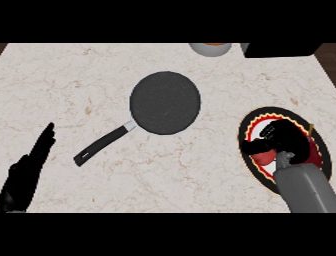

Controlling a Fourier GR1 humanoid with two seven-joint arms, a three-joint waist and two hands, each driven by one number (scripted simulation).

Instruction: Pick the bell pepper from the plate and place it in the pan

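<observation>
The bell pepper (263,159) lay on the plate (246,125) at 7 o'clock of the right hand (280,136), red and mostly hidden; the fingers seemed curled round it. The left hand (25,175) rested open.

You are looking down at a pale marbled counter (67,90). The dark pan (165,102) is sitting near the middle, its handle (101,146) pointing toward 7 o'clock. At about 4 o'clock from the pan, well apart from it, a plate (254,125) with a dark, gold-edged rim is lying on the counter. Your right hand (280,137) is hanging over this plate, its fingers (274,131) curling around the red bell pepper (263,158), which is showing only as a red patch at the hand's 7 o'clock side. Your left hand (23,180) is resting at the view's 8 o'clock corner, straight and pointing toward 12 o'clock. At 12 to 1 o'clock, a pale bowl (210,48) and a black box (282,49) are sitting at the far edge.
</observation>
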